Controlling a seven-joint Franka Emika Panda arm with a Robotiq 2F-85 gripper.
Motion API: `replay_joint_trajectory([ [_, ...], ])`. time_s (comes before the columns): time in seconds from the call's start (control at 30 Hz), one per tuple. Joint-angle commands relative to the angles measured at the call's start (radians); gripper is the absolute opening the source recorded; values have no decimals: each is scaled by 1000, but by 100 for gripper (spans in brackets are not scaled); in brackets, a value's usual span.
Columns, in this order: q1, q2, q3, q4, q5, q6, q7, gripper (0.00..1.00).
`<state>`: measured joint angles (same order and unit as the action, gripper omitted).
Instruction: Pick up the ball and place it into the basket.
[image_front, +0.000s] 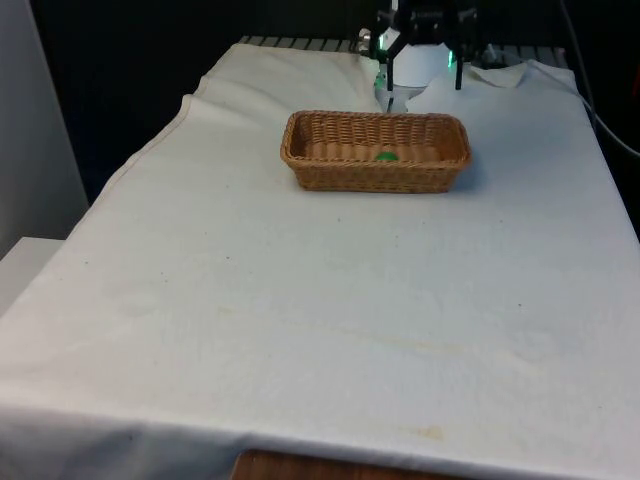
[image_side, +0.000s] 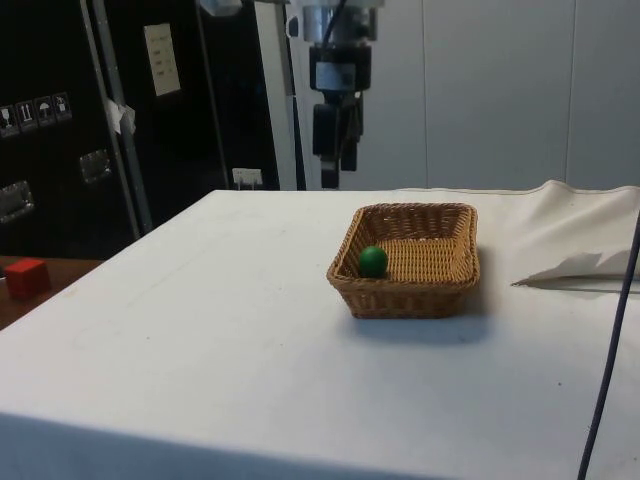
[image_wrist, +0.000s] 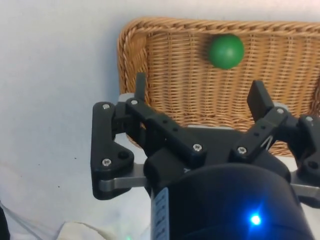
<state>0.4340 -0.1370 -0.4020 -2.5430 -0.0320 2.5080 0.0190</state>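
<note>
The broad table, draped in a white cloth, carries a rectangular woven wicker basket toward its far end, a little to the front view's right of centre. Above the basket's far side hangs the black two-finger pincer, raised well clear of the rim, with its fingers spread apart and nothing between them. The small green ball already lies inside the basket, resting on the woven floor close against one long wall. Judging by this, the placing looks done. The step in hand is the retreat, and it goes best as a straight lift away, keeping the pincer spread and clear of the rim so the light basket is not nudged.
</note>
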Motion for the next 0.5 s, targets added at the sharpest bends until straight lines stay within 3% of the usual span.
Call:
replay_joint_trajectory([
  [0.0, -3, 9, 5, 17, -20, -17, 22, 100],
  [0.2, 0, 11, 6, 57, -11, -55, 21, 100],
  [0.23, -3, 24, 10, 81, -31, -76, 44, 100],
  [0.47, -2, 46, 13, 151, -39, -139, 62, 100],
])
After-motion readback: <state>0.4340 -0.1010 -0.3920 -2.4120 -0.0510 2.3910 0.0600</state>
